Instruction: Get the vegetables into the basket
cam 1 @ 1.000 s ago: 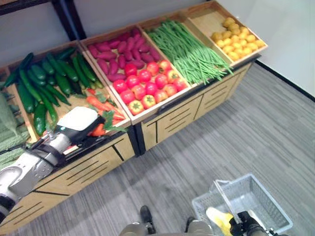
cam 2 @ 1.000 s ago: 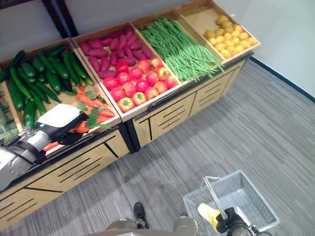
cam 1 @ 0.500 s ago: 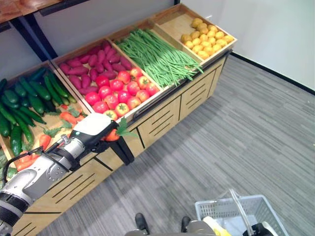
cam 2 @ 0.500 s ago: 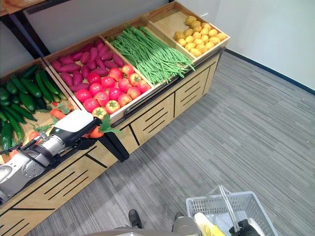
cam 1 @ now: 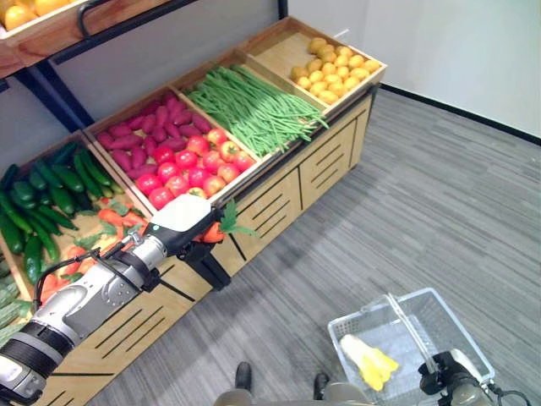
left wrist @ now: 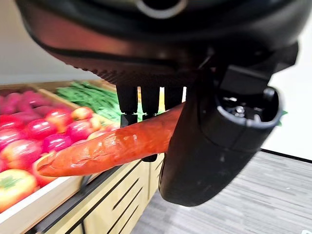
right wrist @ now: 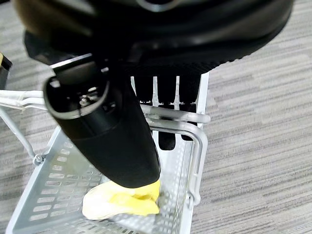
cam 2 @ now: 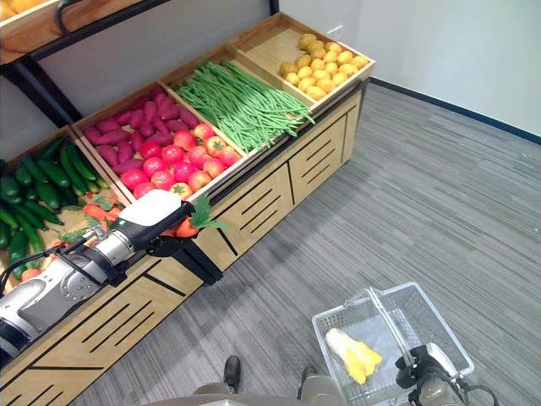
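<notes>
L hand point(cam 1: 188, 222) pinches carrot point(left wrist: 112, 146) clear of stall for transfer; R hand point(right wrist: 146, 105) hooks basket point(cam 1: 456, 330) handle at 5 o'clock, ready.

Left arm point(cam 1: 78, 306), lower left of frame: silver-grey tube segs w/ dark bands at joints. Left hand point(cam 1: 184, 222) dark, w/ smooth white cover on top. Close up, its thumb point(left wrist: 214, 146) is a fat glossy black pod w/ round recess & small metal bits inside; fingers point(left wrist: 150, 100) slim, black, squared. Right hand point(cam 1: 453, 385), bottom right: dark too.
</notes>
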Robot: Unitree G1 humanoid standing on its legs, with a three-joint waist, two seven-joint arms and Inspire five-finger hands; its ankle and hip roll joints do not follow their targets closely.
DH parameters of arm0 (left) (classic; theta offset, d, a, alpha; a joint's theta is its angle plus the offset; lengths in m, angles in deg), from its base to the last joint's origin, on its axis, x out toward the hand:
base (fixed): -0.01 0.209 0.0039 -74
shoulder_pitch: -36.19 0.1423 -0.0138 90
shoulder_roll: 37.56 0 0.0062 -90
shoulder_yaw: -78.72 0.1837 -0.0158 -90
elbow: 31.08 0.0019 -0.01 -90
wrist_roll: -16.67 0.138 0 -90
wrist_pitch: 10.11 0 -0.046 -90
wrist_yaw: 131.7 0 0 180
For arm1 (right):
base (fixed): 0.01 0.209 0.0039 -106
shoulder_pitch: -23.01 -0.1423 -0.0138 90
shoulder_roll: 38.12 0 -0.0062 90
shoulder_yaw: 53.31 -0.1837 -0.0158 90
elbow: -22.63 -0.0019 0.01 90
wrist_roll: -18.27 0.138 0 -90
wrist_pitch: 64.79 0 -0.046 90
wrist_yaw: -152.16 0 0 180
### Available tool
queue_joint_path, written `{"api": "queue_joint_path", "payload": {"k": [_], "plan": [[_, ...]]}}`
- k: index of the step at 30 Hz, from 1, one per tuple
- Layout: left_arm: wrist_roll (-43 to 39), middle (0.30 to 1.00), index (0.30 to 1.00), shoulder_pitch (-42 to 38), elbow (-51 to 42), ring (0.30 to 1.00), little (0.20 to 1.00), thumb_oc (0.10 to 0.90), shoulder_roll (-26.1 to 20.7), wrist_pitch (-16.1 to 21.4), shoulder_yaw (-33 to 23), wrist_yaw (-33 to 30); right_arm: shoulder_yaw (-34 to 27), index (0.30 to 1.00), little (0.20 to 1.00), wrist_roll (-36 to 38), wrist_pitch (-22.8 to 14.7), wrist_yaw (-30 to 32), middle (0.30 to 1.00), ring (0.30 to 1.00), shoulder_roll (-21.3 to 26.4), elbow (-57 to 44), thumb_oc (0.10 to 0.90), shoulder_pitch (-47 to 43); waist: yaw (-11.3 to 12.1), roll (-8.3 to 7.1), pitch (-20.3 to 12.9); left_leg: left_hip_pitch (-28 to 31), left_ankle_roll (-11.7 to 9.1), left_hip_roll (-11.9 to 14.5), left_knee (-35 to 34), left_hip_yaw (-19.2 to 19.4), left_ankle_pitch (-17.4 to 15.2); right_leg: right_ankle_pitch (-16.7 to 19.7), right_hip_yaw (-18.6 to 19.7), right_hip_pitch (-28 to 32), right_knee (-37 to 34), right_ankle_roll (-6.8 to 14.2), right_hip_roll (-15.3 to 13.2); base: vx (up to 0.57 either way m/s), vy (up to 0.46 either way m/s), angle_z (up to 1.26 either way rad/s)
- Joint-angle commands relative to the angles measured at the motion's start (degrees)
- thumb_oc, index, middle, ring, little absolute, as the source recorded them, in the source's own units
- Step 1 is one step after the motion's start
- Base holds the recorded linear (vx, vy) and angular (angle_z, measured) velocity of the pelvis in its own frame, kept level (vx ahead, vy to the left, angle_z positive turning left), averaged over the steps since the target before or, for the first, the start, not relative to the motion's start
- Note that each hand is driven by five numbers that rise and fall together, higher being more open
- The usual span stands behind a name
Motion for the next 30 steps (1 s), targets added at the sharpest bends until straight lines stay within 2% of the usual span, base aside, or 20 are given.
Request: {"api": "queue_joint_path", "payload": {"k": [1,6,10,14,15,17,20,21,24,25,26,28,30], "plan": [[-3.2,0.300,0.300,-2.7,-4.4,0.300,0.300,0.400,-2.7,0.2,-10.6,-4.4,0.8,0.300,0.300,-0.5,-1.2,2.4,0.300,0.300,3.6,-0.8,0.400,-0.7,0.4,-1.31,1.2,-0.5,1.7,-1.1,-1.1,-0.4,1.1,6.5,4.4,3.3,-10.1,6.7,-2.0,0.05,0.161,-0.84],[-4.2,0.300,0.300,-2.5,-4.7,0.300,0.300,0.400,-3.8,1.0,-9.8,-3.0,0.4,0.300,0.300,-1.0,-0.8,1.6,0.300,0.300,2.6,-0.4,0.400,1.1,-1.1,-1.84,0.0,2.7,3.7,-2.7,-0.8,3.7,-2.4,7.0,8.0,3.7,-10.0,8.6,-4.2,0.07,0.252,-0.58],[-4.2,0.300,0.300,-2.5,-5.2,0.300,0.300,0.400,-5.5,1.2,-10.0,-2.2,-0.6,0.300,0.300,-1.0,-0.2,1.2,0.300,0.300,0.9,0.3,0.400,2.1,-1.5,-2.92,-0.6,4.5,5.2,-4.1,0.0,8.5,-4.9,9.0,10.9,2.6,-10.4,10.9,-6.5,0.01,0.244,-0.45],[-4.0,0.300,0.300,-2.0,-5.4,0.300,0.300,0.400,-6.4,1.3,-10.7,-2.2,-1.0,0.300,0.300,-0.7,0.0,1.6,0.300,0.300,0.2,0.1,0.400,1.8,-1.6,-3.66,-0.5,4.9,6.2,-5.1,0.5,11.2,-6.0,11.0,12.7,0.8,-10.5,12.4,-7.7,-0.07,0.180,-0.43],[-3.8,0.300,0.300,-1.1,-5.4,0.300,0.300,0.400,-6.9,1.3,-11.8,-2.3,-1.2,0.300,0.300,-0.4,0.0,1.8,0.300,0.300,0.1,-0.4,0.400,1.0,-1.6,-4.22,-0.1,5.0,6.7,-5.6,0.6,12.8,-6.5,14.0,13.2,-0.7,-10.9,13.6,-8.3,-0.12,0.130,-0.22],[-3.7,0.300,0.300,0.7,-5.5,0.300,0.300,0.400,-7.3,1.2,-13.8,-2.5,-0.8,0.300,0.300,-0.4,-0.1,2.0,0.300,0.300,-0.2,-1.6,0.400,0.2,-0.8,-4.50,0.4,4.9,6.8,-5.2,0.9,15.3,-6.6,15.6,11.1,-2.4,-10.8,13.7,-9.0,-0.14,0.112,-0.68],[-3.0,0.300,0.300,2.3,-5.3,0.300,0.300,0.400,-7.6,0.6,-15.5,-2.7,-0.5,0.300,0.300,-0.5,-0.5,2.1,0.300,0.300,-0.5,-3.4,0.400,0.4,0.6,-4.07,1.4,4.3,6.9,-3.6,0.8,17.1,-5.7,12.7,2.2,-2.2,-6.3,12.2,-10.4,-0.16,0.035,-0.97],[-2.8,0.300,0.300,2.4,-4.9,0.300,0.300,0.400,-7.6,0.6,-15.7,-2.6,-0.5,0.300,0.300,-0.5,-0.6,2.1,0.300,0.300,-0.5,-3.2,0.400,0.6,0.8,-3.86,1.4,4.2,7.0,-3.3,0.7,17.5,-5.5,11.2,0.7,-1.0,-4.6,11.8,-10.5,-0.15,0.033,-0.60],[-3.0,0.300,0.300,3.0,-4.9,0.300,0.300,0.400,-7.4,0.6,-16.2,-2.1,-0.7,0.300,0.300,-0.5,-0.7,2.0,0.300,0.300,-0.5,-2.9,0.400,0.8,1.1,-3.93,0.9,3.8,7.1,-3.1,0.3,18.2,-4.8,10.0,-0.4,0.3,-3.1,11.3,-10.5,-0.06,-0.008,-0.23],[-3.2,0.300,0.300,3.6,-5.0,0.300,0.300,0.400,-7.5,0.4,-16.8,-1.9,-1.0,0.300,0.300,-0.6,-0.5,1.9,0.300,0.300,-0.4,-2.6,0.400,1.0,2.0,-4.05,0.2,3.8,6.8,-2.7,0.1,19.4,-4.8,8.4,-2.8,2.1,-2.4,11.3,-11.0,-0.05,-0.041,-0.31],[-3.2,0.300,0.300,3.6,-5.0,0.300,0.300,0.400,-7.5,0.4,-16.8,-1.9,-1.0,0.300,0.300,-0.6,-0.5,1.9,0.300,0.300,-0.4,-2.6,0.400,1.0,2.0,-4.05,0.2,3.8,6.8,-2.7,0.1,19.4,-4.8,8.4,-2.8,2.1,-2.4,11.3,-11.0,-0.05,-0.066,-0.38],[-3.2,0.300,0.300,4.5,-4.6,0.300,0.300,0.400,-7.4,0.2,-17.5,-1.7,-0.9,0.300,0.300,-0.9,-0.5,2.0,0.300,0.300,-0.4,-2.7,0.400,0.8,2.7,-4.66,-0.6,3.9,6.2,-2.2,0.4,21.2,-4.5,9.1,-5.3,2.7,-6.0,11.3,-11.0,0.00,-0.139,-0.32],[-3.1,0.300,0.300,4.9,-4.4,0.300,0.300,0.400,-7.0,0.2,-17.7,-1.7,-0.8,0.300,0.300,-1.1,-0.5,2.0,0.300,0.300,-0.5,-2.7,0.400,1.1,2.5,-4.77,-0.9,4.3,5.9,-1.9,0.6,21.6,-4.5,9.1,-5.6,2.7,-6.7,11.2,-10.6,0.04,-0.136,-0.40]]}}
